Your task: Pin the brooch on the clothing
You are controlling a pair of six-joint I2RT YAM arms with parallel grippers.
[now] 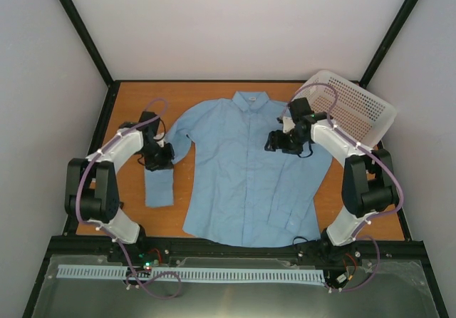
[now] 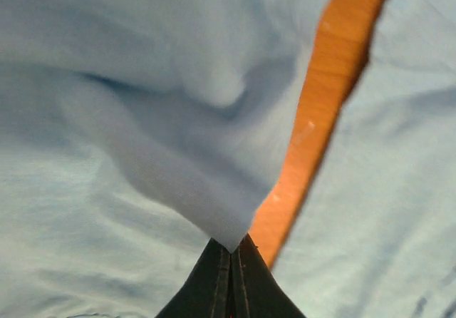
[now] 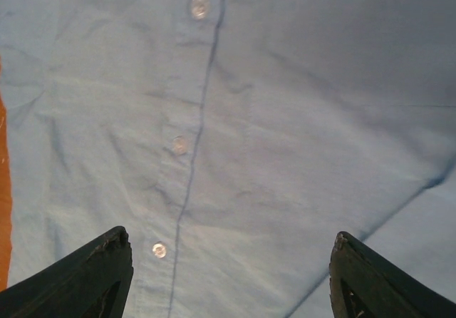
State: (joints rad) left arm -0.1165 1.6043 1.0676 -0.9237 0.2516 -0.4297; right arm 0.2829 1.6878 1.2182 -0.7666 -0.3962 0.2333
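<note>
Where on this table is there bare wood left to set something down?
The table is bare at its far-left corner beside the shirt collar, in the strip between its folded sleeve and body, and near-right, beside the shirt's hem. The far-right is crowded by the basket and right gripper; the left gripper pinches the sleeve.

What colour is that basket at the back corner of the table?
The basket is white, dotted with small holes; the top external view shows it best.
</note>
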